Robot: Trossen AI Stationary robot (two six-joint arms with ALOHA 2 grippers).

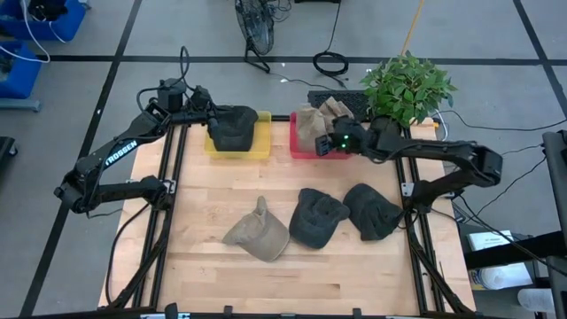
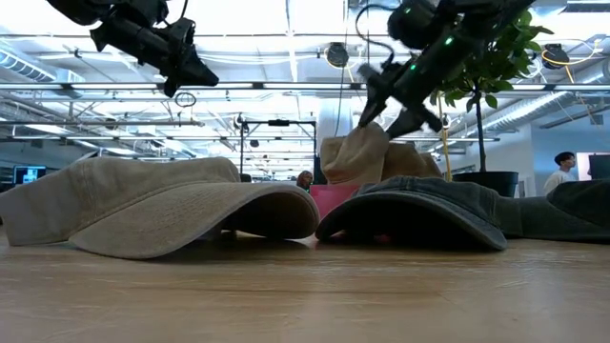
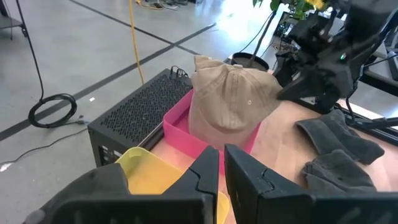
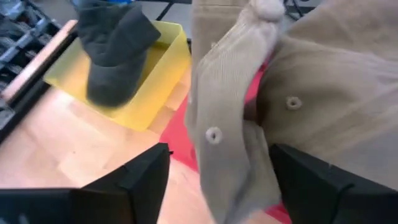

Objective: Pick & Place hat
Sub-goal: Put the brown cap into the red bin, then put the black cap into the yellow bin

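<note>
Tan hat point(image 1: 312, 125) (crumpled) in the pink bin point(image 1: 301, 151)

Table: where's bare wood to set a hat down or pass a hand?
Free: the near strip of the table below the three loose hats, and the band between the yellow bin and the tan hat. Crowded: the row of tan hat, dark hat and second dark hat; both bins hold hats.

We look straight down and level across the table. Our wrist cameras sit close behind their fingers, both facing the pink bin point(image 3: 180, 134).
</note>
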